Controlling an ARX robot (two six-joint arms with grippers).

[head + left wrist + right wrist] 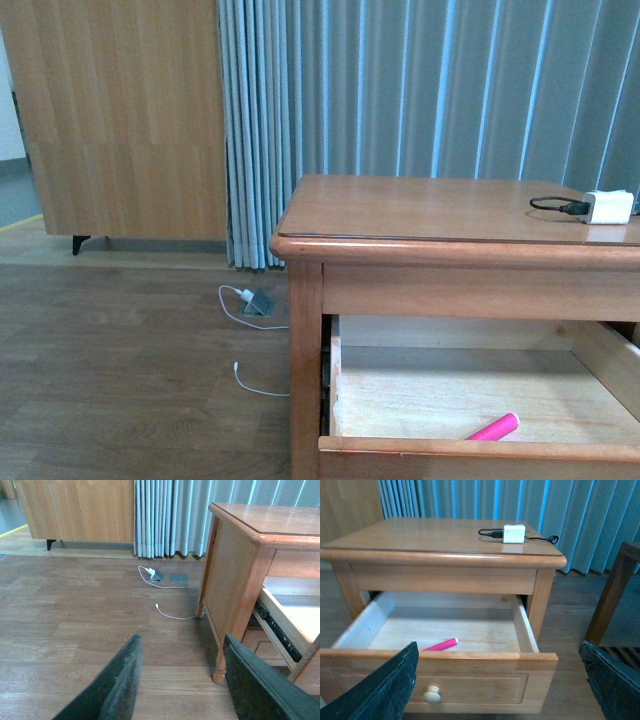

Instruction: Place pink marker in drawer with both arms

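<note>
Marker (493, 428): lies flat and slantwise on the drawer floor, close to the front edge and about midway along it; it is touched by nothing.
Marker handling: judged light, stiff and smooth. Being round, it could be set rolling by a nudge. If it has to be lifted, it is best pinched across the middle of the barrel, from above.
Left gripper (181, 637): fingers spread, nothing held; it is out over the floor, left of the cabinet (420, 205) and well apart from the drawer.
Drawer (470, 656): stands open, and only the marker is seen inside. It is judged rigid and free-sliding, best pushed squarely.
Knob (432, 695): set at the middle of the drawer front; judged the place to be gripped or pressed.
Charger (607, 206): near the right front corner of the cabinet top, with its cable.
Right gripper (498, 647): fingers spread, nothing held, before the drawer front.
</note>
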